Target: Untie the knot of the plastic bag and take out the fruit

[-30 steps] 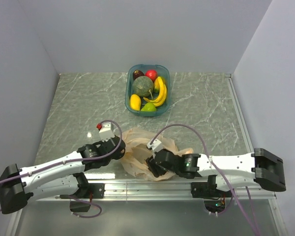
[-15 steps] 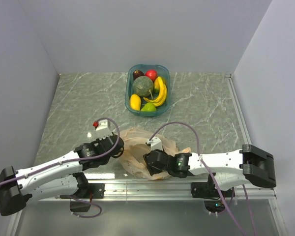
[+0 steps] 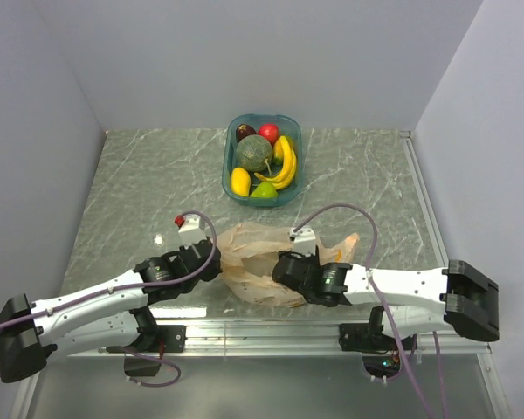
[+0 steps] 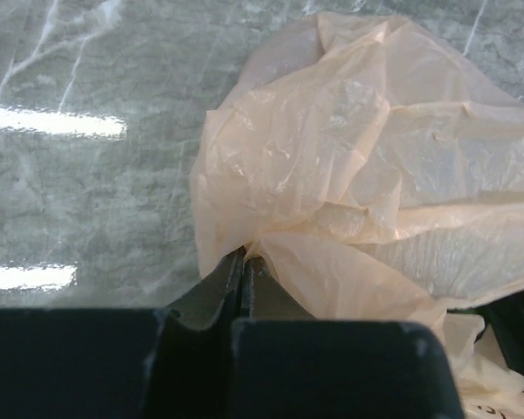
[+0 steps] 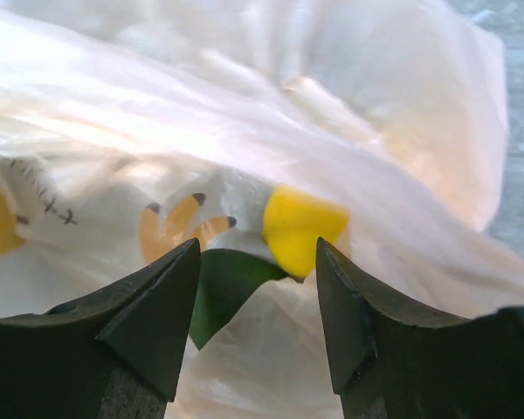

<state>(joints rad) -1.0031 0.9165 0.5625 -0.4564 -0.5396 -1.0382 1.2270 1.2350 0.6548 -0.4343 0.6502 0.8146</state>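
Two arms lay low over the near part of the grey marbled desk [image 3: 140, 192], and the plastic bag [image 3: 255, 249] was spread between them, close to the near edge. The bag was thin and crinkled, of a pale peach-orange colour, and half transparent, so that the light shone on its folds. It lay rather flat and loose, and one pointed corner of it stood out to the right.

The left end effector [image 3: 215, 265] had its fingers pressed together on the left border of the bag. In the left wrist view the film [image 4: 332, 157] ran down into the thin slit where the two fingers [image 4: 244, 266] met.

The right end effector [image 3: 284, 264] rested on the middle of the bag. Its fingers [image 5: 258, 262] stood apart and held nothing, with the bag [image 5: 244, 87] just in front of them. Some orange marks, a yellow patch and a dark green patch showed there on the film. I could not tell if these were printed or lay inside.

The fruit [image 3: 262, 161] sat well apart from the bag, in a blue tub [image 3: 225, 166] at the far middle of the desk. There were a dull-green melon [image 3: 254, 153], a yellow banana bunch [image 3: 286, 161], a yellow-orange fruit [image 3: 240, 181] and a dark purple one [image 3: 245, 132], and with them a red apple [image 3: 269, 133] and a lime [image 3: 264, 190].
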